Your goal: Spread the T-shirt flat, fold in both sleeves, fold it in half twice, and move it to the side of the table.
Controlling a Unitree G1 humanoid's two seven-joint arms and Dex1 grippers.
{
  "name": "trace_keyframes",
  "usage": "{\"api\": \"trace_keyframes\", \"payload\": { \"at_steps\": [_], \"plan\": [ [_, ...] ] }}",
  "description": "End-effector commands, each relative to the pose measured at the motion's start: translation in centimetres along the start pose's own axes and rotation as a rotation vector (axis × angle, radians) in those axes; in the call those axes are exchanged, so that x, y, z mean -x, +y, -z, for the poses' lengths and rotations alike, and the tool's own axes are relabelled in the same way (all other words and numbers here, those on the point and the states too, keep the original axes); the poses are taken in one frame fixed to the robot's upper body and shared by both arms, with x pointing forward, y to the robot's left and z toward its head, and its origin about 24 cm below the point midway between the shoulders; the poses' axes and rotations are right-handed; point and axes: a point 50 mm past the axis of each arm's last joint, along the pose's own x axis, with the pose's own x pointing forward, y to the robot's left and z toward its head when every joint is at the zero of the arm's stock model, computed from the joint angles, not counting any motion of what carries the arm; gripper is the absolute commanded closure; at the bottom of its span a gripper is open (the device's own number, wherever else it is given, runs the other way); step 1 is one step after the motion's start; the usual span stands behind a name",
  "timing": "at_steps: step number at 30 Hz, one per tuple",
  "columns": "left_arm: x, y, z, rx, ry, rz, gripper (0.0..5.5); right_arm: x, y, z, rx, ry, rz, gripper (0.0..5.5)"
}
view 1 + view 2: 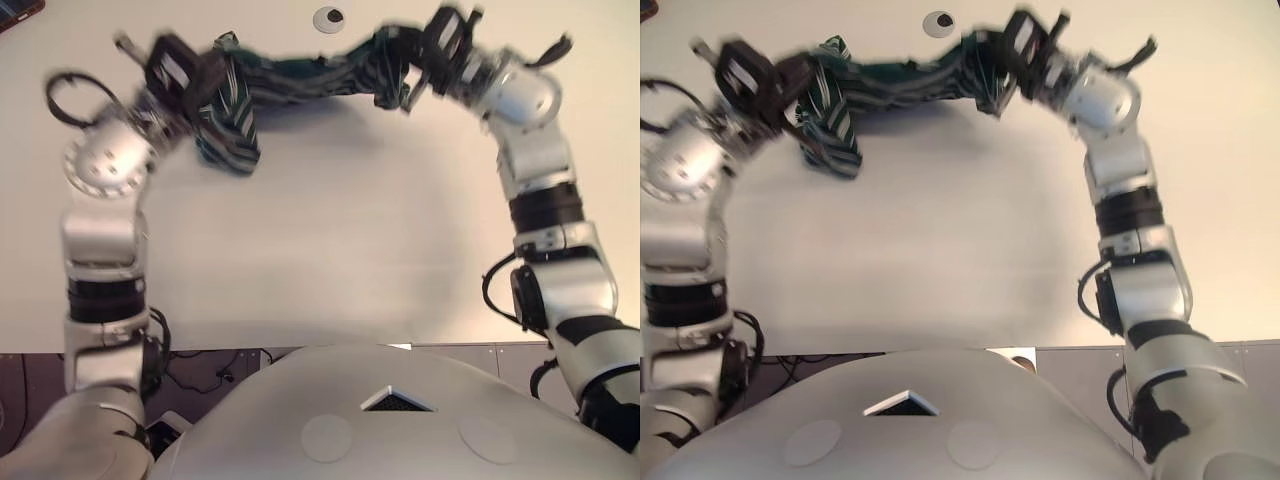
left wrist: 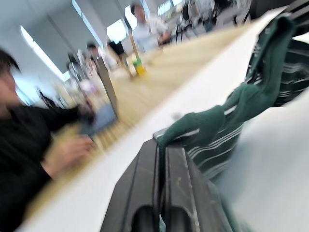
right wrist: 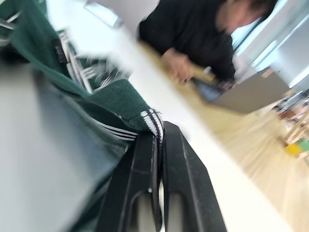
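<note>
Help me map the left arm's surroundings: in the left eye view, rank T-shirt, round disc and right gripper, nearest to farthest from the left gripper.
1. T-shirt: clamped in the left gripper itself, touching it.
2. round disc: on the table, at its far side, past the shirt's middle.
3. right gripper: holding the shirt's opposite end, on the robot's right.

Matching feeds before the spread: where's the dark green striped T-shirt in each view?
Left eye: T-shirt strung between both grippers, far table side.
Right eye: T-shirt, same span.
Left wrist: T-shirt clamped at left gripper.
Right wrist: T-shirt clamped at right gripper.
Shared landmark: white table.
</note>
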Motion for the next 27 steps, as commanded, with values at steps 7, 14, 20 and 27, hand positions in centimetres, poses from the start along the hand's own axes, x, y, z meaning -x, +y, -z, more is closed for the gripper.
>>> {"api": "trace_keyframes", "payload": {
  "at_steps": [7, 14, 20, 27],
  "plan": [
    [-6.1, 11.8, -2.8, -0.098, 0.077, -0.031, 5.5, -5.1, -6.7, -5.8, 0.078, 0.014, 0.088, 5.47],
    [-8.1, 14.5, -5.6, -0.159, 0.12, -0.14, 5.5, -6.1, -9.4, -9.8, 0.185, 0.038, 0.258, 5.47],
    [-8.3, 16.2, -9.4, -0.221, 0.081, -0.269, 5.5, -5.7, -11.8, -13.7, 0.245, -0.005, 0.431, 5.47],
    [-7.3, 17.1, -11.0, -0.251, 0.021, -0.253, 5.5, -3.8, -13.8, -14.9, 0.289, -0.05, 0.528, 5.47]
  ]
}}
